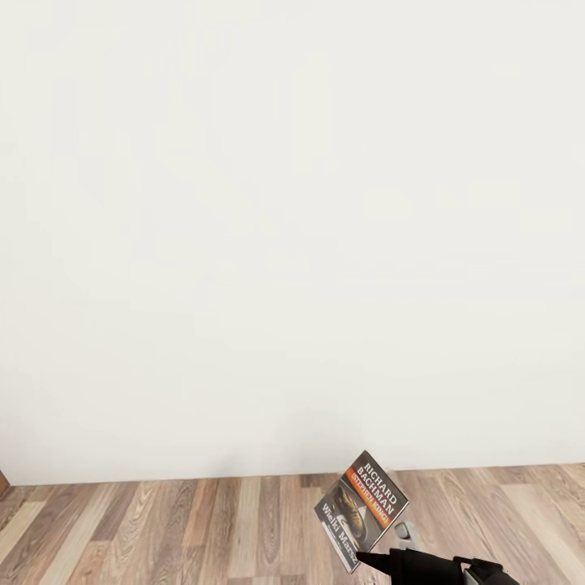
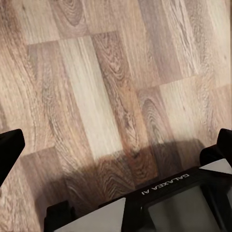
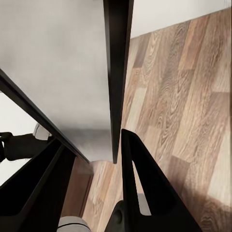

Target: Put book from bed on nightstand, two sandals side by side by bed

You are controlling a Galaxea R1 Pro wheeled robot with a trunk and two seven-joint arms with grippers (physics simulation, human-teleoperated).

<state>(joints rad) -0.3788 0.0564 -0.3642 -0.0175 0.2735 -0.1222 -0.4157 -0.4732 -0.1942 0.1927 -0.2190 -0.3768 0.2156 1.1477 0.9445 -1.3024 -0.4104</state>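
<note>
The right tool [image 1: 375,556] is closed on the book [image 1: 362,510], pinching it low at one edge so that the paperback stands up and tilted above the arm, cover turned toward the head camera, the white "Richard Bachman" lettering and the orange band easy to read. In the right wrist view the book [image 3: 63,72] runs between the two dark fingers [image 3: 140,179] as a broad pale slab with a dark edge, which fits a firm grip on a thin flat thing. Held this way, clear of the floor [image 1: 203,528] and off to the robot's right, the book looks to be in carriage, not about to be set down: nothing to receive it is close by, so my reading is that the robot is travelling or turning toward a nightstand.

The left tool [image 2: 116,145] hangs over bare wood planks [image 2: 96,72], its two dark fingertips [image 2: 9,150] set far apart at the edges of the left wrist view with nothing between them, so it is wide and empty. Below it lies the robot's own grey and black body [image 2: 159,203] marked with the maker's name, with its shadow on the boards.

Beyond the tools the head view gives a plain white wall [image 1: 284,203] meeting the plank floor; a sliver of something brown [image 1: 3,481] shows at the far left where wall and floor meet, too little to name
</note>
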